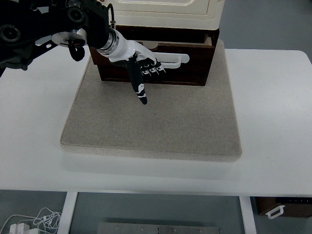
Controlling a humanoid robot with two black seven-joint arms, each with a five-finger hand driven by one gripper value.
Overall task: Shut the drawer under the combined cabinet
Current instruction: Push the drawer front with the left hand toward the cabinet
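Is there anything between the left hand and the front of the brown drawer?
Yes. In the top view the left hand is at the left end of the white handle, which sticks out between it and the drawer front.

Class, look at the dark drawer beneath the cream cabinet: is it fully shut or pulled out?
Pulled out slightly. The drawer front stands forward of the cabinet above, and the left hand is at its handle.
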